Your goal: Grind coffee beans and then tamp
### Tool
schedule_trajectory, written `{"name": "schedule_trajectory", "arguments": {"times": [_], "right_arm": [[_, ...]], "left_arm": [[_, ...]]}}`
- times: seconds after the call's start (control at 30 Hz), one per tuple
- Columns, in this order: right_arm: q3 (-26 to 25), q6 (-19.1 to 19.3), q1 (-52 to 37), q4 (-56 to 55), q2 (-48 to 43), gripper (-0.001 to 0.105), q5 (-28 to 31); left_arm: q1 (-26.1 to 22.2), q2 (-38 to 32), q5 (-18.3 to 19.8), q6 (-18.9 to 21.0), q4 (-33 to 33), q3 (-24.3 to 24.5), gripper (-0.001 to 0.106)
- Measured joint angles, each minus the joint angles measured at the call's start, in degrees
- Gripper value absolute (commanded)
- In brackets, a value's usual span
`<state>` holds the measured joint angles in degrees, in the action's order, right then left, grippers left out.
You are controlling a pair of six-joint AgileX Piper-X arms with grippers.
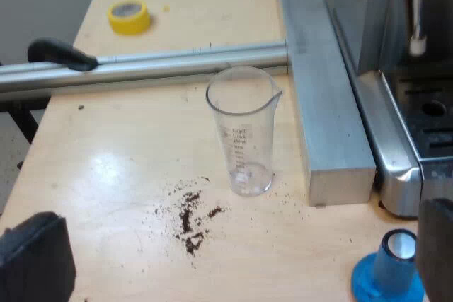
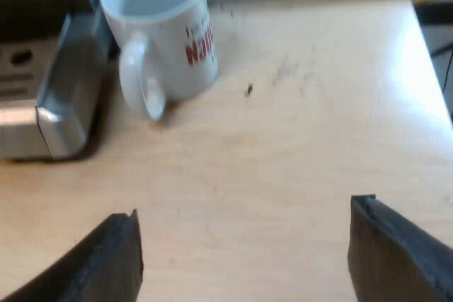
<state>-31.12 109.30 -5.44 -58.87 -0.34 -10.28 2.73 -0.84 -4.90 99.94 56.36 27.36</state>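
While both grippers hang wide open, empty: left gripper (image 1: 237, 252) over wooden table (image 1: 120, 175). Blue tamper (image 1: 393, 270) upright beside its finger, long axis vertical, wide end down, near espresso machine (image 1: 407, 139) corner. Measuring glass (image 1: 242, 132) upright, spout toward metal bar (image 1: 322, 97); coffee grounds (image 1: 191, 221) scattered beside it. Right gripper (image 2: 244, 245) over table; mug (image 2: 166, 33) upright against machine, handle toward gripper.

Bright overhead light, glare on table (image 1: 113, 167) & espresso machine (image 1: 396, 175), soft shadow by mug (image 2: 170, 40).
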Motion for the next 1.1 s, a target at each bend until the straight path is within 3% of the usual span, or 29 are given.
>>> {"name": "schedule_trajectory", "arguments": {"times": [0.13, 1.1], "right_arm": [[2.09, 0.0, 0.0, 0.37, 0.0, 0.063, 0.0], [2.09, 0.0, 0.0, 0.87, 0.0, 0.063, 0.26]], "left_arm": [[0.0, 0.13, 0.0, 0.0, -0.36, 0.01, 0.105], [0.0, 0.13, 0.0, 0.0, -0.36, 0.01, 0.105]]}}
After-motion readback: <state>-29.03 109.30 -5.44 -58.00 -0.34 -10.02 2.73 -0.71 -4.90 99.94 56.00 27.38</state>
